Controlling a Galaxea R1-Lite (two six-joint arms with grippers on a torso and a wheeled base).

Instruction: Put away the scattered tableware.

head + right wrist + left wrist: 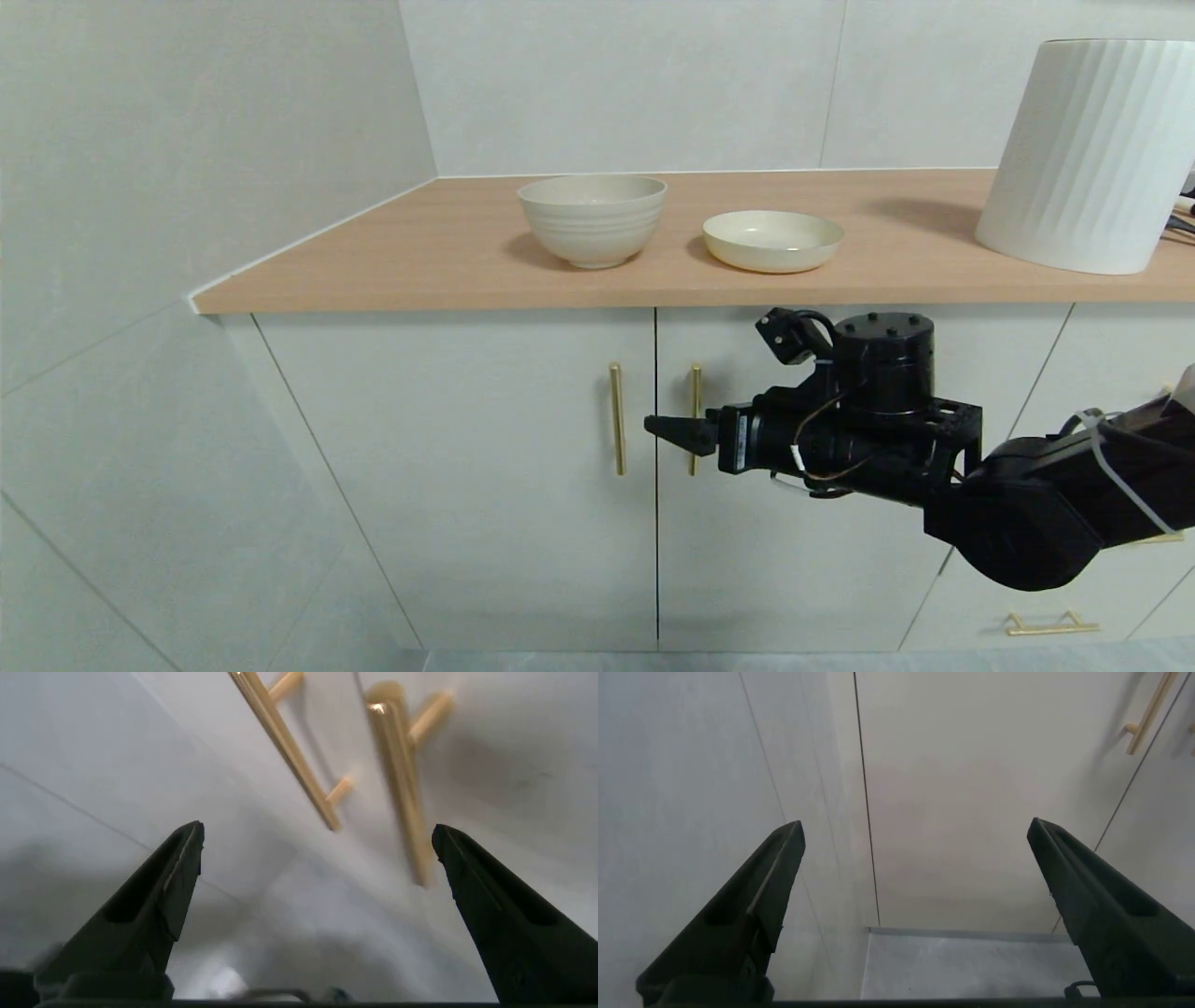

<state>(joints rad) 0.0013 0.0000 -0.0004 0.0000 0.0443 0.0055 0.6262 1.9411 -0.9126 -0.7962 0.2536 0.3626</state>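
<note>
The right gripper [670,430] is held wide open near the slim brass cabinet handle [695,418]; the left gripper [915,859] is also spread open.

R arm: out level | R gripper [670,429]: fingers apart | L gripper [915,829]: fingers apart

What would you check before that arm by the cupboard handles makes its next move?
1. Right gripper open: ok.
2. Handle inside its grasp: cannot tell.
3. Doors open for stowing: not ok, both shut.
4. Bowl and plate steady on counter: ok.
5. Left gripper open and empty: ok.
</note>
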